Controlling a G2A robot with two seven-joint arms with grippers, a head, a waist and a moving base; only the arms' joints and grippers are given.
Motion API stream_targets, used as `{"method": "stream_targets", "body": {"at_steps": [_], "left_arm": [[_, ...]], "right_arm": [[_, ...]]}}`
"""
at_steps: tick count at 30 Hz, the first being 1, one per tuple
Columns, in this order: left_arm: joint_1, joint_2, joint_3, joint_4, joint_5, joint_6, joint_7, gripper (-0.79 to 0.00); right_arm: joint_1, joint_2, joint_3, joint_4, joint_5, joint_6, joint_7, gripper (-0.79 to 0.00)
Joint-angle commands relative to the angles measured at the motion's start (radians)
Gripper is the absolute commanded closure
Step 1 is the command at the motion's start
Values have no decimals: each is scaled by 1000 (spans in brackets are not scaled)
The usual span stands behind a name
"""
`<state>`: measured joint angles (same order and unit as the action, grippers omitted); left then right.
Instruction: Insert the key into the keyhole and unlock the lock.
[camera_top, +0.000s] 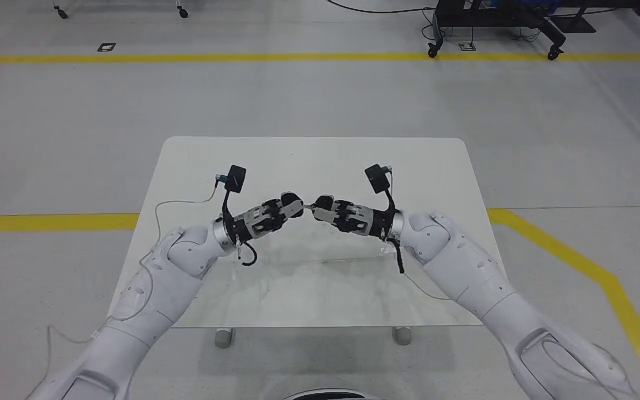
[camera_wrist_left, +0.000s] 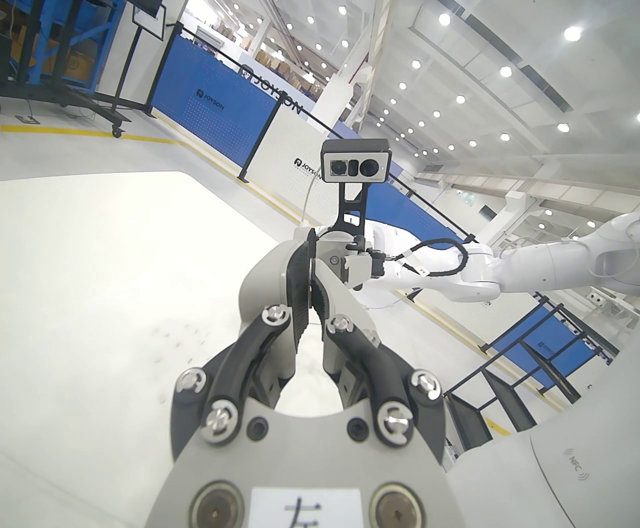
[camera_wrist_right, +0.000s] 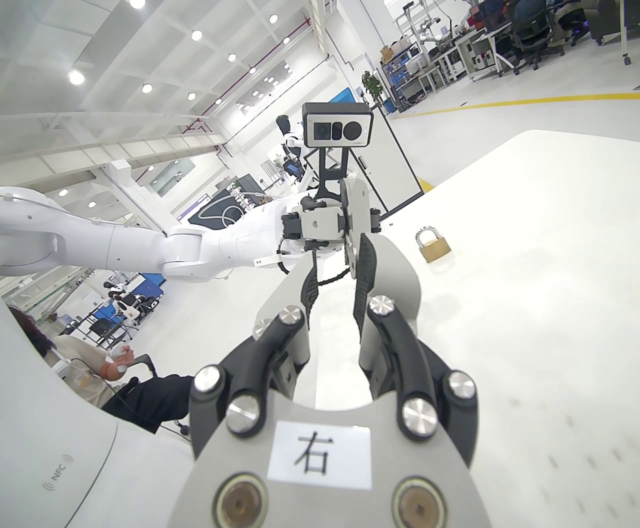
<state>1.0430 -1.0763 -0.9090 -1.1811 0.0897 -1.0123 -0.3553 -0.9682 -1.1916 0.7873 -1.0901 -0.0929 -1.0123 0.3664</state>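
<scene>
Both arms met tip to tip over the middle of the surface (camera_top: 420, 170). The left gripper (camera_wrist_left: 309, 267) had its jaws closed to a thin slit; whether they held anything could not be told. The right gripper (camera_wrist_right: 336, 257) had its jaws narrowly parted. The brass padlock (camera_wrist_right: 433, 245) lay near them, well in from the edges.

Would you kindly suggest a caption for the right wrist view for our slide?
Right gripper facing the left gripper above the white table, a brass padlock resting on the table nearby.
</scene>
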Motion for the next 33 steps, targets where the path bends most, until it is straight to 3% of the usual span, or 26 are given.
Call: {"method": "stream_targets", "body": {"at_steps": [1, 8, 9, 16, 17, 18, 19, 27, 33], "left_arm": [[0, 0, 3, -1, 1, 0, -3, 0], [-6, 1, 10, 3, -6, 0, -14, 0], [-6, 1, 11, 4, -8, 0, -15, 0], [-9, 3, 12, 8, -11, 0, -18, 0], [-9, 3, 11, 10, -11, 0, -16, -163], [-9, 3, 10, 12, -11, 0, -15, -714], [-9, 4, 7, 12, -9, 0, -13, -785], [7, 28, -74, 0, 67, 0, 27, -785], [69, 76, -218, -82, 199, 0, 54, -785]], "right_arm": [[1, -1, -1, 2, 3, 0, 1, -169], [8, -5, -10, 10, 15, 0, 15, -62], [9, -5, -10, 13, 16, 0, 17, 0], [16, -8, -16, 22, 24, 0, 37, 0], [17, -8, -16, 23, 23, 0, 38, 0], [17, -8, -15, 23, 22, 0, 38, 0], [17, -8, -11, 22, 21, 0, 35, 0], [-27, 34, 106, -28, -106, 0, -43, 0], [-115, 84, 236, -121, -278, 0, -167, 0]]}}
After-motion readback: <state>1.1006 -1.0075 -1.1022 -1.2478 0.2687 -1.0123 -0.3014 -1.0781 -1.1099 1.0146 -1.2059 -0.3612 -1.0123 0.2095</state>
